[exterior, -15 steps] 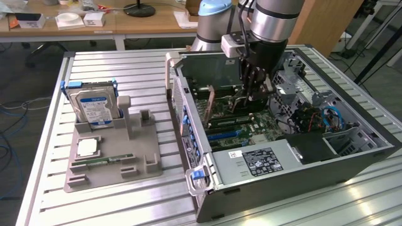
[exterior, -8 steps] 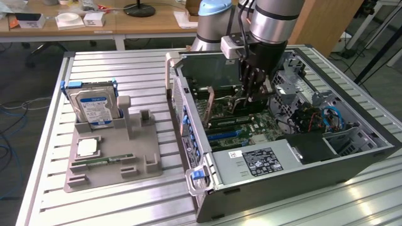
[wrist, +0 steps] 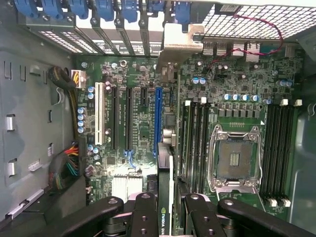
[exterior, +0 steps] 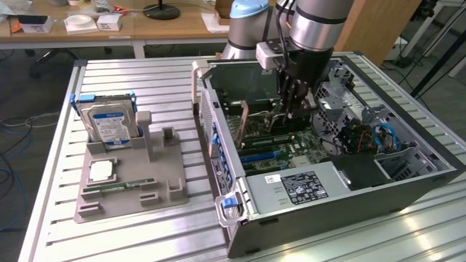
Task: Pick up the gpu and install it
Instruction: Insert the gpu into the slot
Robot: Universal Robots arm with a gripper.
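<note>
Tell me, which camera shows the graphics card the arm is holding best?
The wrist view: the gpu stands edge-on, held in the gripper, its NVIDIA label legible, above the motherboard. In the exterior view it is largely hidden behind the gripper, inside the computer case.

Upright arm [exterior: 317, 22], hand [exterior: 290, 112] downward, fingers [wrist: 143, 217] pinched

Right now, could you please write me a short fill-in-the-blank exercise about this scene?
1. The gripper is shut on the ____.
2. The gpu hangs in line with the ____ slot of the motherboard.
3. The hard drive stands on the exterior view's ____ of the case.
Missing words: gpu; blue; left.
</note>
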